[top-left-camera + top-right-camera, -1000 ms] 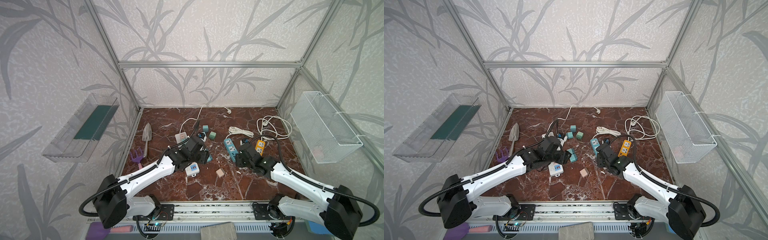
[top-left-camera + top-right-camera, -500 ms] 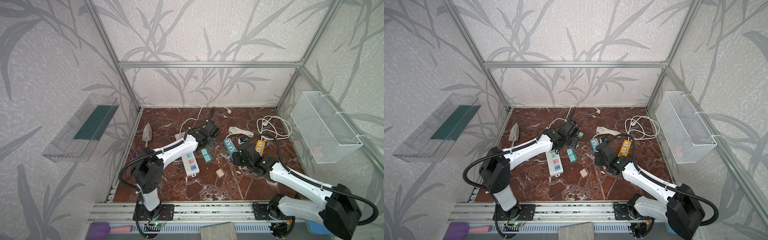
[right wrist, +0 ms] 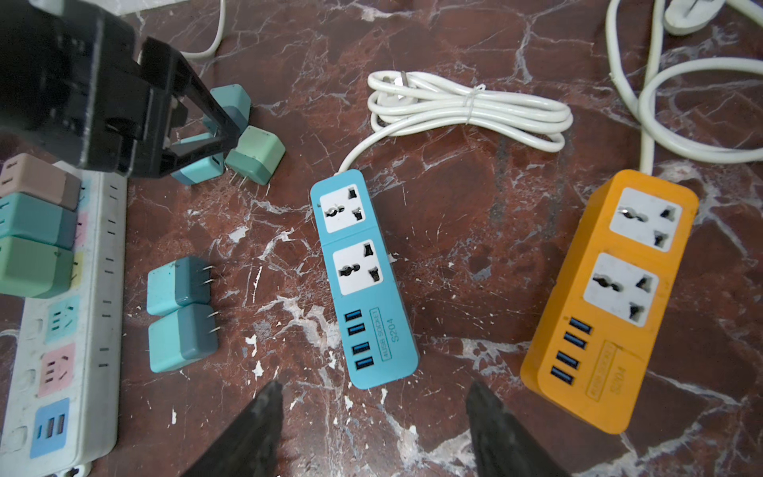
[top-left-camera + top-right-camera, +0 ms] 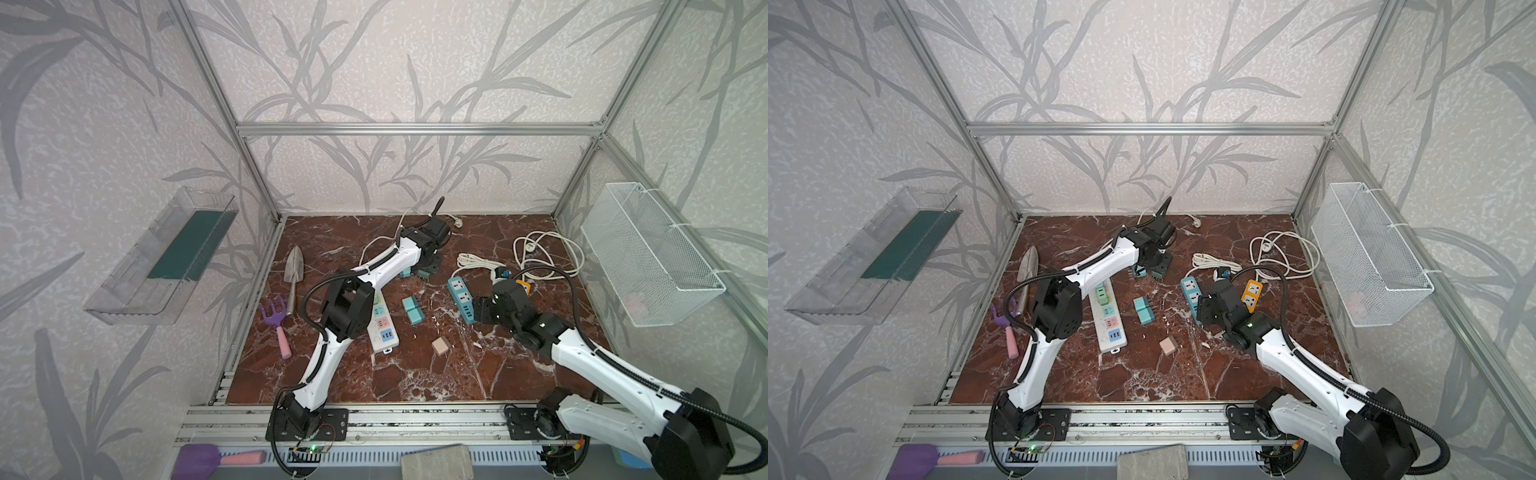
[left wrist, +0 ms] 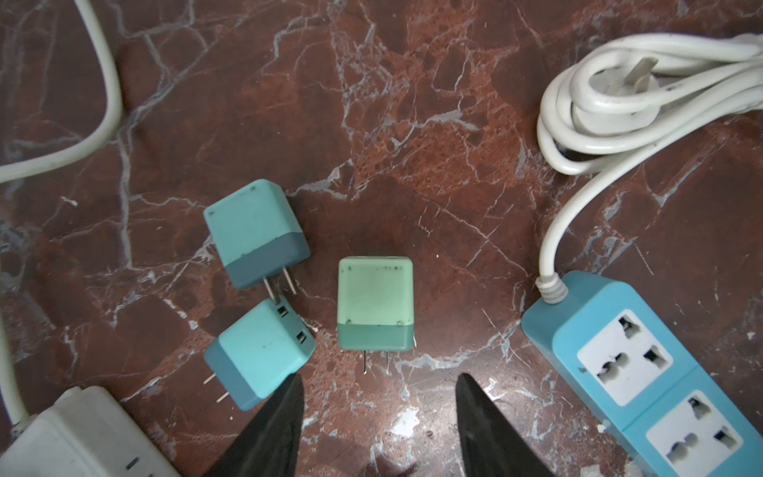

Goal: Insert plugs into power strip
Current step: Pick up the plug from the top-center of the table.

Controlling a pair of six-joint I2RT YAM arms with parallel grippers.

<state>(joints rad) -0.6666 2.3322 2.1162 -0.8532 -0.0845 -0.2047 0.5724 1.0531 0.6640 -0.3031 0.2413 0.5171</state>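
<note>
A red marble table (image 4: pixel 415 382) with 2 robot arms reaching over it, seen from above. The left gripper (image 5: pixel 379 380) has its jaws apart and holds nothing. A green plug (image 5: pixel 375 305) lies flat just ahead of its tips, prongs pointing into the gap. Beside it, a teal plug (image 5: pixel 256 231) rests with its prongs against a second teal plug (image 5: pixel 260 351).

The right gripper (image 3: pixel 373 392) is spread wide and empty above the USB end of a blue strip (image 3: pixel 363 281). An orange strip (image 3: pixel 607 301) lies near it. A white strip (image 3: pixel 103 314) carries 3 plugs in a row: a pink one (image 3: pixel 39 179), a teal one (image 3: pixel 35 219) and a green one (image 3: pixel 33 266). A pair of teal plugs (image 3: pixel 177 285) lies side by side, touching, between the white and blue strips. A loose pink plug (image 4: pixel 440 345) sits alone nearer the front.
</note>
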